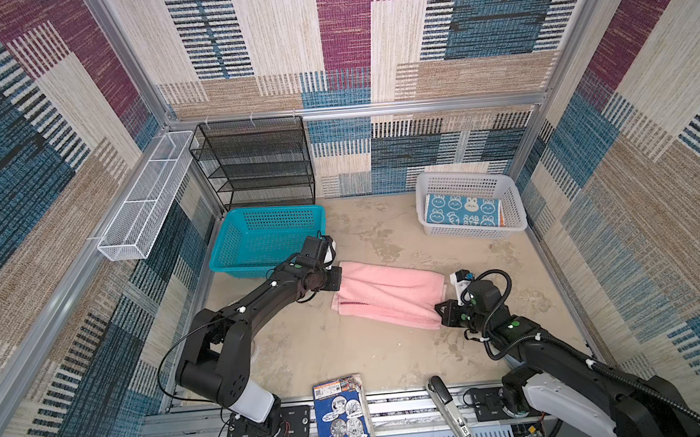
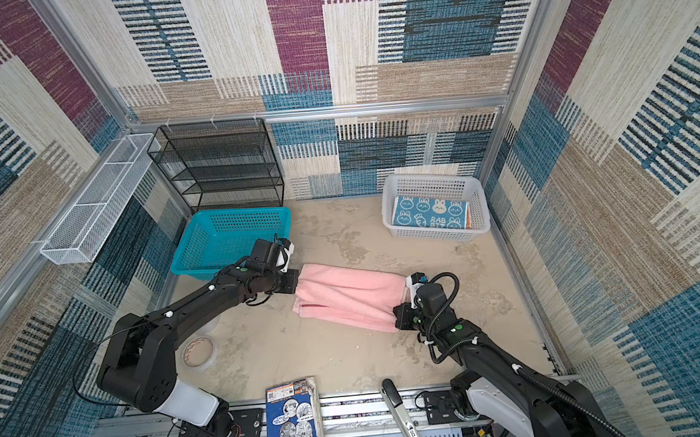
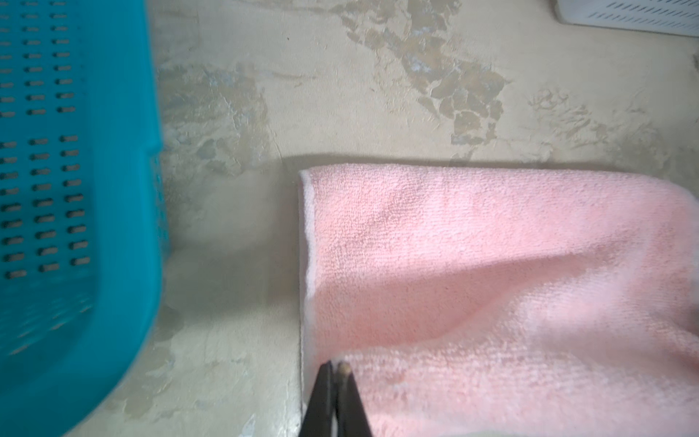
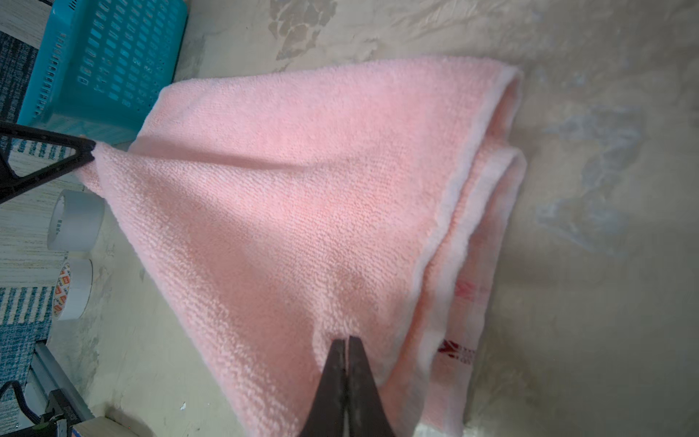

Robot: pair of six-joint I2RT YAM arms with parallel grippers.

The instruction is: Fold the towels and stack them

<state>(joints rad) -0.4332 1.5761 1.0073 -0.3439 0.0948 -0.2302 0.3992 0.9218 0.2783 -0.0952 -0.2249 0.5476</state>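
Far L on the side wall: white wire tray point(image 1: 143, 199). Beside it at the back, a black mesh rack point(image 1: 253, 163). In front of that, a teal basket point(image 1: 227, 243) on the bench point(image 1: 369, 351).

L arm point(image 1: 261, 300) reaches past the basket's near corner. L jaws are pressed tight together on the L end of the pink towel point(image 1: 390, 296), pinching its edge near a corner. The L wrist view shows the tips closed w/ cloth btwn them.

The towel sits mid-bench, btwn the two baskets and apart from both. It's doubled over lengthwise, w/ dark red stitching on the hem at its near L corner. In the R wrist view a ridge of cloth runs taut btwn the two grips, and the lower layers lie on the bench.

R arm point(image 1: 513, 330) comes in from near R. R jaws are closed too, gripping the towel's near R corner.

Back R: white basket point(image 1: 462, 176) w/ the blue towel point(image 1: 462, 212) folded flat inside, rabbit print up. A sliver of the orange towel point(image 1: 503, 219) shows at its R edge.

Front edge, L to R: tape roll point(image 2: 198, 353), blue printed box point(image 1: 344, 419), stapler point(image 1: 447, 405).
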